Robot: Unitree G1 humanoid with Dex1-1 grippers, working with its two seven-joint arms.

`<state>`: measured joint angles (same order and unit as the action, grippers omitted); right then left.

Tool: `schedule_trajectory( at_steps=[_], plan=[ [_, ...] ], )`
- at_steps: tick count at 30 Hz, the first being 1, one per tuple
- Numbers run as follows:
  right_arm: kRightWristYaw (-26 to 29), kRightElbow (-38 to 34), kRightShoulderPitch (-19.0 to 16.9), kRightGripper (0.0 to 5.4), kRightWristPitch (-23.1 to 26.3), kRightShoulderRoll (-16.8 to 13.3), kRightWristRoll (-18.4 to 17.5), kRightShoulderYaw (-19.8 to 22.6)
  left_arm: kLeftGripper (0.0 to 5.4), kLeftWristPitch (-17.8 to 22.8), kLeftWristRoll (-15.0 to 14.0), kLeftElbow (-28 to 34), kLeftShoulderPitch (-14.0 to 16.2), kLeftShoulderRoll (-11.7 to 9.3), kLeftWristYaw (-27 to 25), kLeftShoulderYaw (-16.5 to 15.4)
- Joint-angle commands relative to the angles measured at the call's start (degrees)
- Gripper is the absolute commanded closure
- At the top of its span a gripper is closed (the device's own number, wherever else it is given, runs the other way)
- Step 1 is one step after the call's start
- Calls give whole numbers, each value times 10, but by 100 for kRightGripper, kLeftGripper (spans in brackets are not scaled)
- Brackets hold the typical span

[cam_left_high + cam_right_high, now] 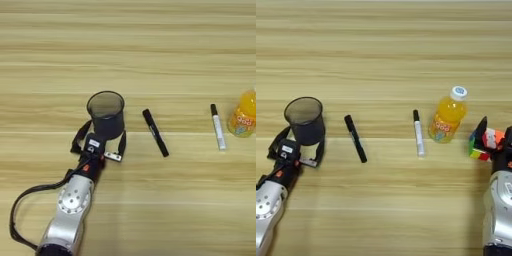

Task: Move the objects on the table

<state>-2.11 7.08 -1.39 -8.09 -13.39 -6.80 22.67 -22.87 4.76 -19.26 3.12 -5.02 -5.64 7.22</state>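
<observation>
At left of centre on the pale striped wooden table (150,50), the left gripper (99,142) spreads wide around the empty upright black wire-mesh pen cup (106,115), while at right edge the right gripper (495,134) is open near the small multicoloured puzzle cube (485,144), the slim all-black marker (155,132) lying loose between.

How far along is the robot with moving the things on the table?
Nothing looks finished. In hand: the left gripper has its jaws around the mesh cup, and the right gripper is open near the cube. Neither looks lifted. Left: the black marker lies untouched on the table.
</observation>
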Motion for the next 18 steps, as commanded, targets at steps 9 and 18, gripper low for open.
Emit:
schedule_trajectory(
  at_steps=[9,18],
  plan=[
    [-5,-7,-3,2,-2,7,4,-8,0,-3,6,-42,-50,-3,2,-6],
    [-7,-6,-1,2,-3,9,6,-9,0,-6,5,-99,-103,-4,-1,-8]
  ],
)
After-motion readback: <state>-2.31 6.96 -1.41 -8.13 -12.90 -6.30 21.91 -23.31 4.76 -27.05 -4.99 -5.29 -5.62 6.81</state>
